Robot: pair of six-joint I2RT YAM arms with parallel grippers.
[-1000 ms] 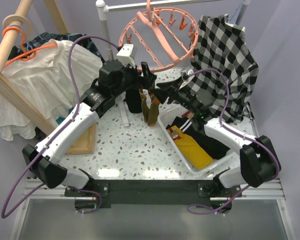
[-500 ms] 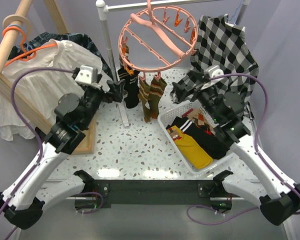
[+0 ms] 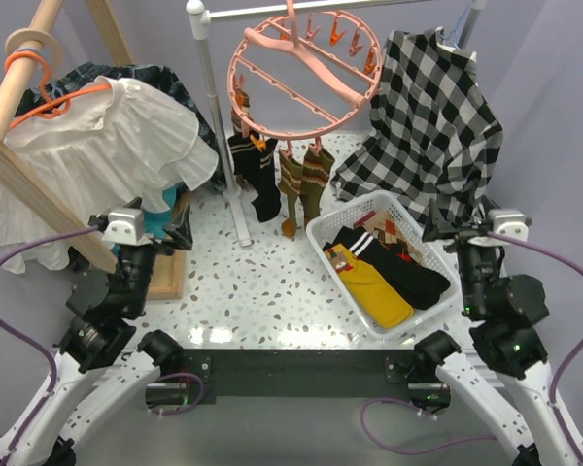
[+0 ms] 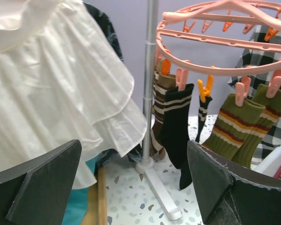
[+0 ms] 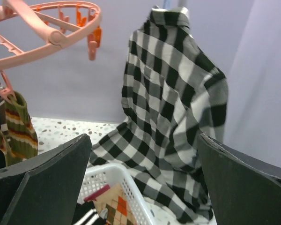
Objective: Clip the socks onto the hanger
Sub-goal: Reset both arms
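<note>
Salmon-pink hanger (image 3: pixel 304 73) is dangling clipped socks (image 3: pixel 291 180) ahead of the left gripper (image 3: pixel 179 236) and right gripper (image 3: pixel 438 231), both gaping wide.

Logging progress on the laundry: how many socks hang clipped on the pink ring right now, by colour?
Brown socks with cream stripes: 2
Black sock with cream stripes: 1
Dark narrow sock, seen edge-on: 1
Olive ribbed socks with orange and cream stripes: 2
Total: 6 on the salmon-pink round plastic drying ring.
</note>
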